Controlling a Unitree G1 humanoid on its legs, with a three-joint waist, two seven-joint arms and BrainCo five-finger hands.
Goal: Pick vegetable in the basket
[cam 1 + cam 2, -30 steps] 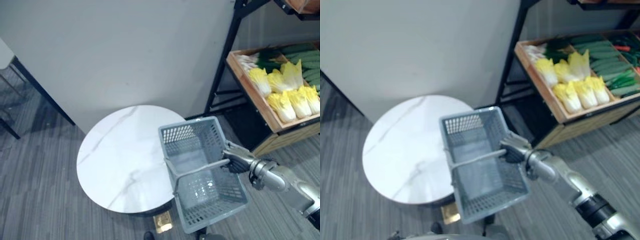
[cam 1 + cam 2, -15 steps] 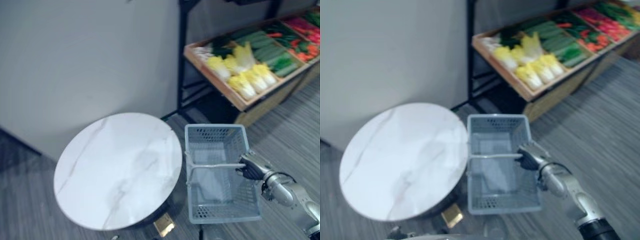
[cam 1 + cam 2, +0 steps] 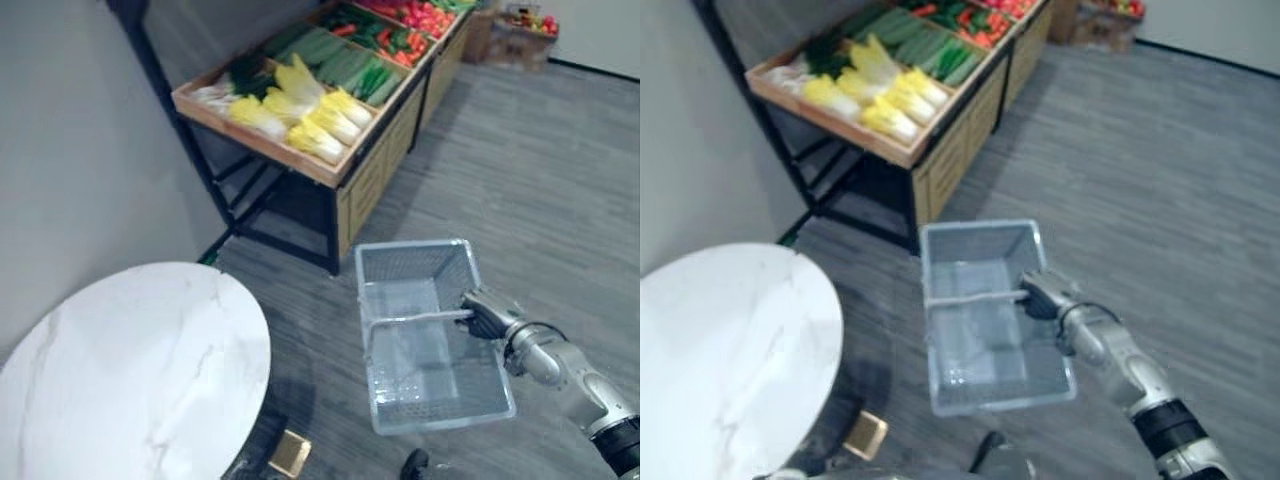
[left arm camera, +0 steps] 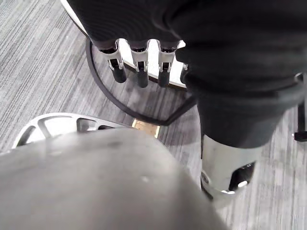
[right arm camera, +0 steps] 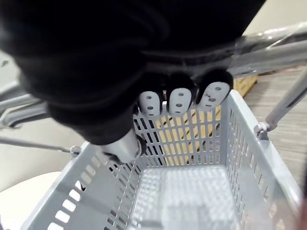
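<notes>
An empty grey plastic basket (image 3: 430,335) hangs above the floor. My right hand (image 3: 485,314) is shut on its wire handle (image 3: 415,320). In the right wrist view the fingers (image 5: 180,100) curl round the handle bar, and the basket's mesh bottom (image 5: 182,201) is bare. Yellow-green cabbages (image 3: 310,115) lie in a wooden crate (image 3: 270,150) on the shelf beyond the basket, with green cucumbers (image 3: 340,65) and red peppers (image 3: 420,15) further back. My left hand (image 4: 141,72) hangs over the floor with straight fingers, holding nothing.
A round white marble table (image 3: 120,380) stands to the basket's left, apart from it. The shelf rests on a black metal frame (image 3: 215,195) beside a grey wall. A box of produce (image 3: 520,40) sits at the far right. Grey carpet (image 3: 540,180) lies right of the shelf.
The camera has swung right, so more of the shelf shows. The basket, still in my right hand, has come off the table's edge and now hangs nearer the shelf.
</notes>
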